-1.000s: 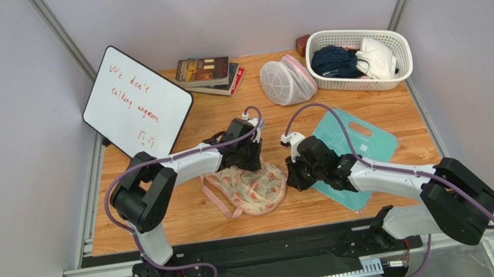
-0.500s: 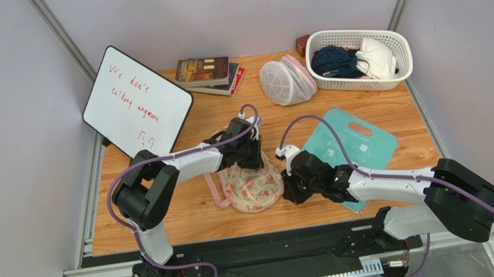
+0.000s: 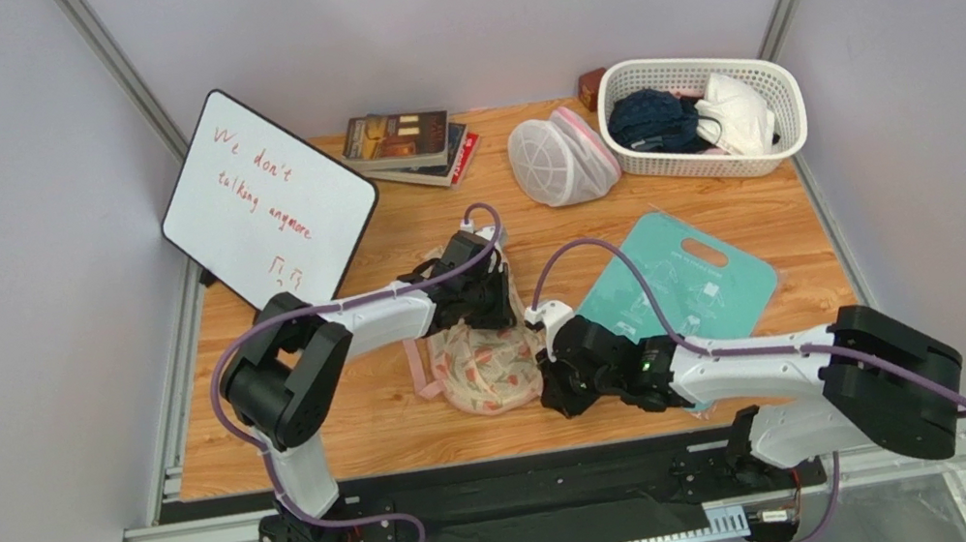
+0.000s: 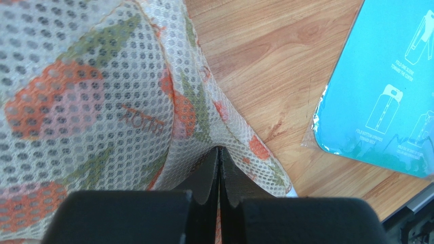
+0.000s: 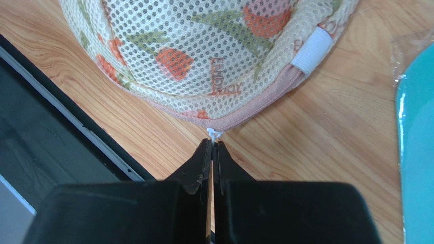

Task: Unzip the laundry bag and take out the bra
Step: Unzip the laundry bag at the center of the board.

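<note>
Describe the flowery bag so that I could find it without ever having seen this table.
On the wooden table, look at the near middle, between the whiteboard on the left and the teal board on the right. There lies the laundry bag, a cream mesh pouch. Unlike the unprinted white domed bag at the back, it bears orange flowers, green leaves and pink edging.

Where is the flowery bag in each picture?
Top view: bag in the table's middle, between the arms.
Left wrist: bag fills the left and top, pinched by the left pincer.
Right wrist: bag fills the top; right pincer shut on its zip pull.
Shared landmark: teal board, right of the bag in every view.
</note>
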Controlling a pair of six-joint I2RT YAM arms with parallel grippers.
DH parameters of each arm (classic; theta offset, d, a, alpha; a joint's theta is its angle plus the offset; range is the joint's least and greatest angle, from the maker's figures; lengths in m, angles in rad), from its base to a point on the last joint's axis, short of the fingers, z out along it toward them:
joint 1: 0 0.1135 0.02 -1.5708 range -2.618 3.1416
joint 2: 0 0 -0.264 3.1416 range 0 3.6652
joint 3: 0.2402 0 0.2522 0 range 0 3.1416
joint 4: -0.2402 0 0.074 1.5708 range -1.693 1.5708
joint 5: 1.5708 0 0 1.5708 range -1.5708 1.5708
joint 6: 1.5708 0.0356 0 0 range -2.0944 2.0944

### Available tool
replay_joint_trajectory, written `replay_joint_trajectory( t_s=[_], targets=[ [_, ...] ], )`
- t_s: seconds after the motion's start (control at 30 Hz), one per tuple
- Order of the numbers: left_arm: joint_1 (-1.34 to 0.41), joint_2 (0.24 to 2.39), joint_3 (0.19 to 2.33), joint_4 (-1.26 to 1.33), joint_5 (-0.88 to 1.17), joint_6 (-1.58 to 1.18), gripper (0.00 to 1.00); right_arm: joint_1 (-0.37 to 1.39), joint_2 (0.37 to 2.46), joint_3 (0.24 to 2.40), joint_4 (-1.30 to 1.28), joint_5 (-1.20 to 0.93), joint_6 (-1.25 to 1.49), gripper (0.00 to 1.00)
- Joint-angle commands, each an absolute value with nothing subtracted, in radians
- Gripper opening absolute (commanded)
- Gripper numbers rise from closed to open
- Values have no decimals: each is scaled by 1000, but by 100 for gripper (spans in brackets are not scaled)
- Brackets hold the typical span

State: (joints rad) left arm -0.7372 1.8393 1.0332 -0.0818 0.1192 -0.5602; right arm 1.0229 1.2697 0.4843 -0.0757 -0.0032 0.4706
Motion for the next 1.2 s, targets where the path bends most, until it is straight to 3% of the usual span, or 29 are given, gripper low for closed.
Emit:
replay_joint_trajectory(
  t_s=[0.0,0.37,0.47,0.5,0.6,0.83,1.17],
  targets=[
    [-724,1875,993,-121,17,-554,0,1055,1290,522,-29,-25,512,0],
    [-713,1663,890,-163,-18,-502,0,888,1223,546,-138,18,413,0],
    [-715,1586,861,-149,46,-473,34,806,1239,564,-135,-34,368,0],
    [-715,1547,854,-147,82,-463,54,772,1249,586,-133,-50,354,0],
    [-730,1470,845,-150,132,-431,71,721,1301,639,-129,-89,305,0],
    [-773,1414,841,-208,226,-354,79,687,1434,735,-117,-135,252,0],
    [-833,1525,859,-321,42,-351,80,687,1468,749,-98,-150,255,0]
  ],
)
